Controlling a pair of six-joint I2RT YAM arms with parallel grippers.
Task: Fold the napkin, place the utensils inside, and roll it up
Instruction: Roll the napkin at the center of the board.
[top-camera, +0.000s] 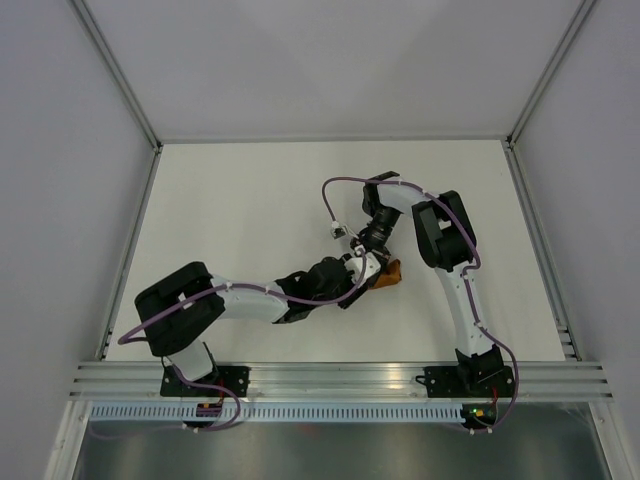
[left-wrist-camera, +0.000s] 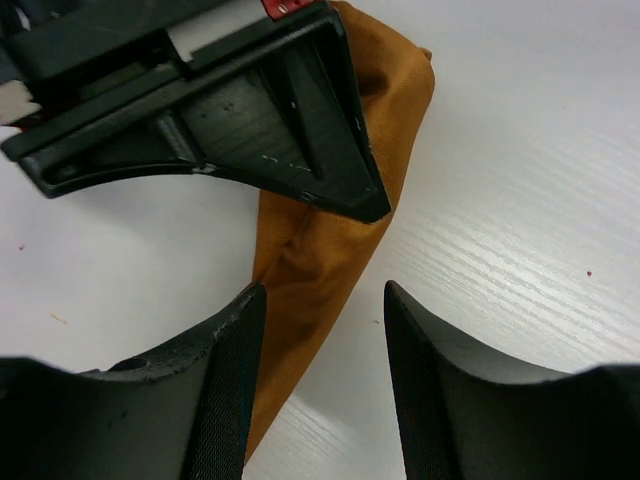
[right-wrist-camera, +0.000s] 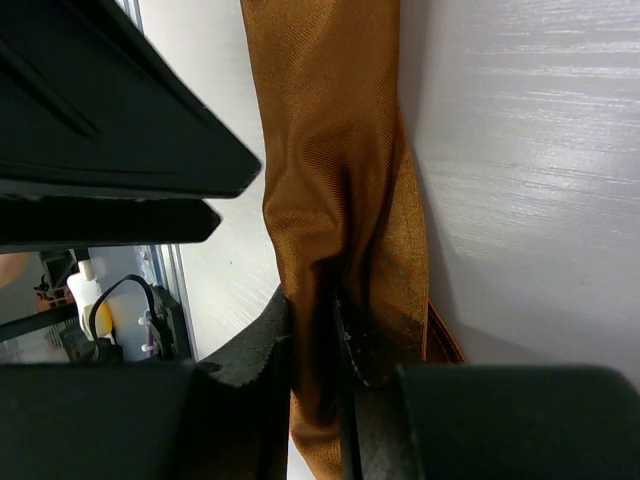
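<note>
Nearest the arm bases, the left gripper (left-wrist-camera: 323, 290) stands with its jaws apart, not yet around the napkin (left-wrist-camera: 335, 230). The cloth lies beyond the fingertips, in line with one of them, and bare table (left-wrist-camera: 520, 200) shows between it and the other. The napkin is bunched into a narrow rust-brown band on the table, a little right of the table's middle, and just beyond the left gripper the right gripper (right-wrist-camera: 318, 315) is clamped on it, a fold of cloth pinched tight between its fingertips
</note>
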